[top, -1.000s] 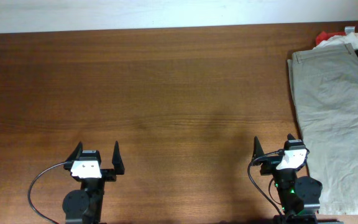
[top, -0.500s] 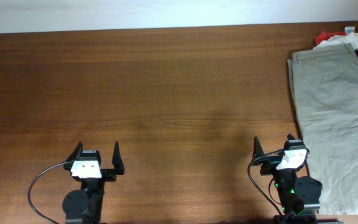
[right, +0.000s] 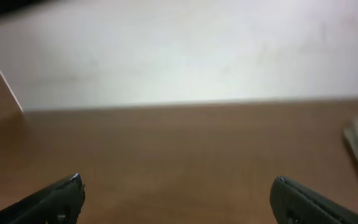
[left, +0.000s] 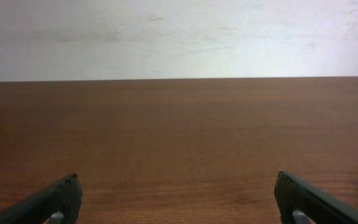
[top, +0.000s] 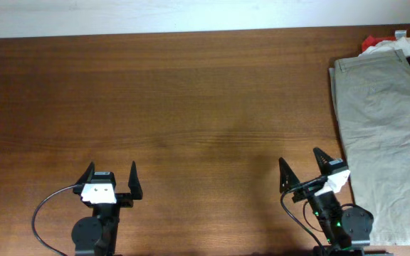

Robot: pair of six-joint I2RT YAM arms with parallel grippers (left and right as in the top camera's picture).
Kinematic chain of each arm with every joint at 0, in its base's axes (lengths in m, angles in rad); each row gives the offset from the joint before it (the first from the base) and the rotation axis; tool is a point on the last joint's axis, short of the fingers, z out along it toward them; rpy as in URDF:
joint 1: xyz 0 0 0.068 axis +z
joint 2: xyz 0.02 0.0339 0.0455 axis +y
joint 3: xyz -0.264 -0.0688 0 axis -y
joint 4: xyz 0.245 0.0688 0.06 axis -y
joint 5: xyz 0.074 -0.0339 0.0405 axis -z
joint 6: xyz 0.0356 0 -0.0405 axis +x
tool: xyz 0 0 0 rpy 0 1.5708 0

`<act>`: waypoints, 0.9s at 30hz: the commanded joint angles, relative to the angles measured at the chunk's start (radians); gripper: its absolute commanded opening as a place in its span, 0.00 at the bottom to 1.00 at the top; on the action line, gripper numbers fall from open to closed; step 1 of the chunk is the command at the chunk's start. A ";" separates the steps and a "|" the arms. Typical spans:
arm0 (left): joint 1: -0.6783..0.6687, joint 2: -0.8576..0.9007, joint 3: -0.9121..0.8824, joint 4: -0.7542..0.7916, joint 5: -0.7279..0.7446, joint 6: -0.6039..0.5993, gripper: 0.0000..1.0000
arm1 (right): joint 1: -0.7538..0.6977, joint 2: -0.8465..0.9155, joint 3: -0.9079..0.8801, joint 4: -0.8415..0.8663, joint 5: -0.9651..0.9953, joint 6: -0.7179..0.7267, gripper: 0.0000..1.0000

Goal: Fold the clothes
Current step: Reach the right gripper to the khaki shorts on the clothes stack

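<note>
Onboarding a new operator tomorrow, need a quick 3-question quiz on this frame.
1. True or false: the right gripper is shut on the khaki trousers.
2. In the overhead view, where on the table do the khaki trousers lie? A) left edge B) middle C) right edge
3. Which is nearer the trousers, the left gripper or the right gripper?

Key:
1. False. It is open and holds nothing.
2. C.
3. The right gripper.
</note>
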 commanded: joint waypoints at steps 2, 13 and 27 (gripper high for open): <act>-0.006 0.002 -0.005 -0.003 -0.008 -0.013 0.99 | 0.010 -0.003 0.023 0.101 0.120 0.015 0.99; -0.006 0.002 -0.005 -0.003 -0.008 -0.013 0.99 | -0.087 0.812 0.710 -0.176 0.486 -0.208 0.99; -0.006 0.002 -0.005 -0.003 -0.008 -0.013 0.99 | -0.193 2.002 1.622 -0.538 0.598 -0.399 0.99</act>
